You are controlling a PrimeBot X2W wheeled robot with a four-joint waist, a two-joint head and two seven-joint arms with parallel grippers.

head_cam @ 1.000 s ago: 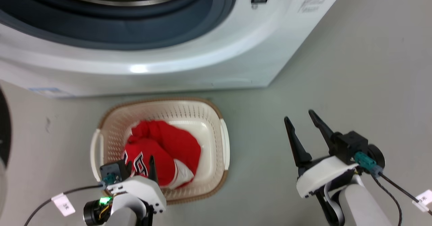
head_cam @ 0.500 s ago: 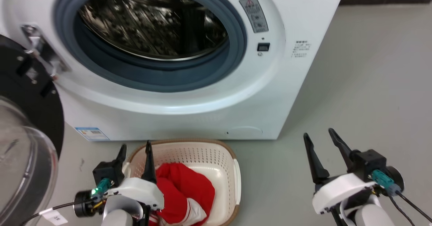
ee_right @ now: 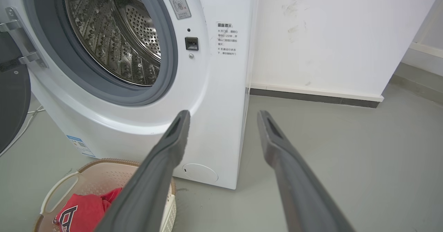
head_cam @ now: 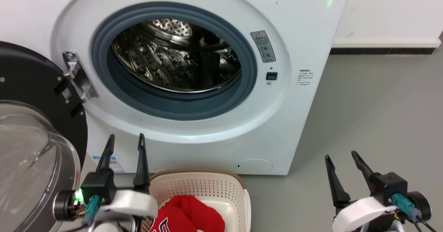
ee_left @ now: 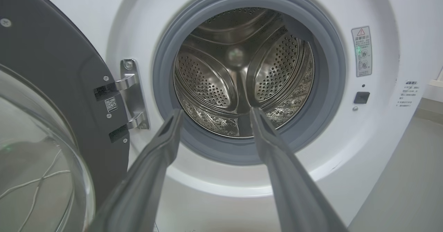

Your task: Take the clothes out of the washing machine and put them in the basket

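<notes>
The white washing machine [head_cam: 297, 34] stands with its round door [head_cam: 38, 131] swung open to the left. Its steel drum [head_cam: 180, 57] shows bare metal where I can see in, also in the left wrist view [ee_left: 242, 72]. Red clothes [head_cam: 188, 218] lie in the cream basket [head_cam: 204, 185] on the floor before the machine, seen too in the right wrist view [ee_right: 84, 213]. My left gripper [head_cam: 125, 140] is open and holds nothing, above the basket's left rim, pointing at the drum [ee_left: 214, 112]. My right gripper [head_cam: 342, 155] is open and holds nothing over the floor at right [ee_right: 223, 114].
Grey floor [head_cam: 377, 121] stretches to the right of the machine up to a white wall with a dark skirting strip [head_cam: 380, 51]. The open glass door bulges at my left. A thin cable lies on the floor behind it [ee_right: 33, 111].
The head camera has tilted up, so the drum came into view and the basket slid to the bottom edge. My left gripper lifted out of the basket, leaving the red clothes there.
</notes>
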